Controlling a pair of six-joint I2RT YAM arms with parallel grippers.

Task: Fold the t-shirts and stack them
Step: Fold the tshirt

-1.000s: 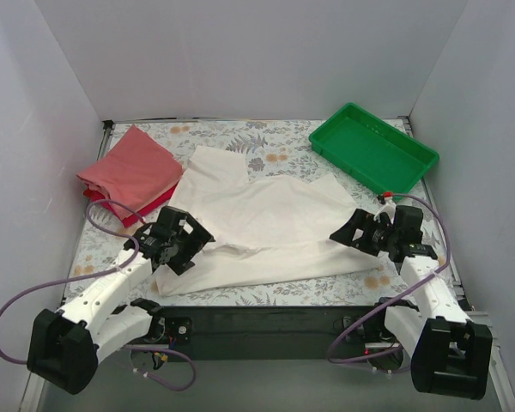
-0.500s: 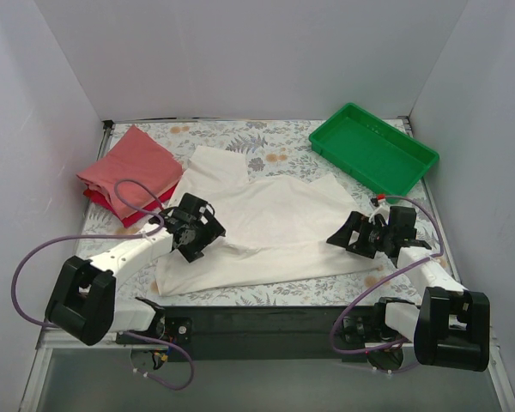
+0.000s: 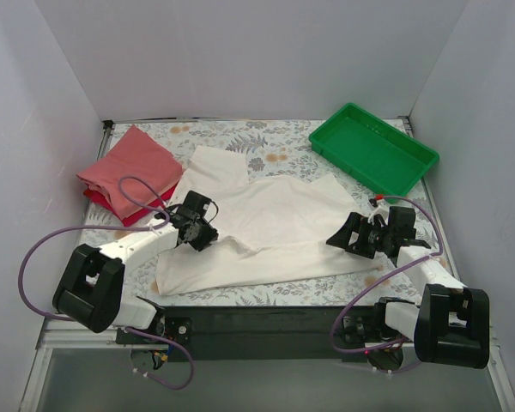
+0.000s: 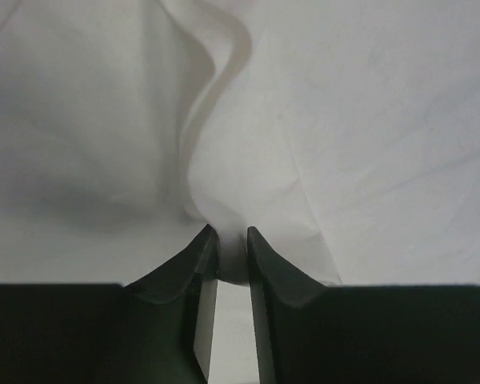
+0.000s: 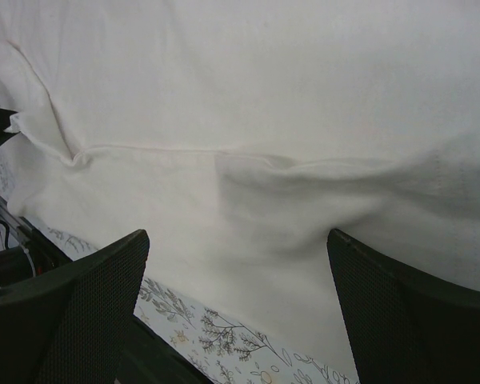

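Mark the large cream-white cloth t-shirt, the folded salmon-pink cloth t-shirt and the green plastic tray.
large cream-white cloth t-shirt [image 3: 275, 223]: top external view, middle of its body.
folded salmon-pink cloth t-shirt [image 3: 130, 172]: top external view, centre of top layer.
green plastic tray [image 3: 373, 154]: top external view, bare floor inside.

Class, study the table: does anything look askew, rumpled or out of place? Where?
The cream-white t-shirt lies crooked and wrinkled, with a ridge of cloth bunched at the left end effector, which pinches it.
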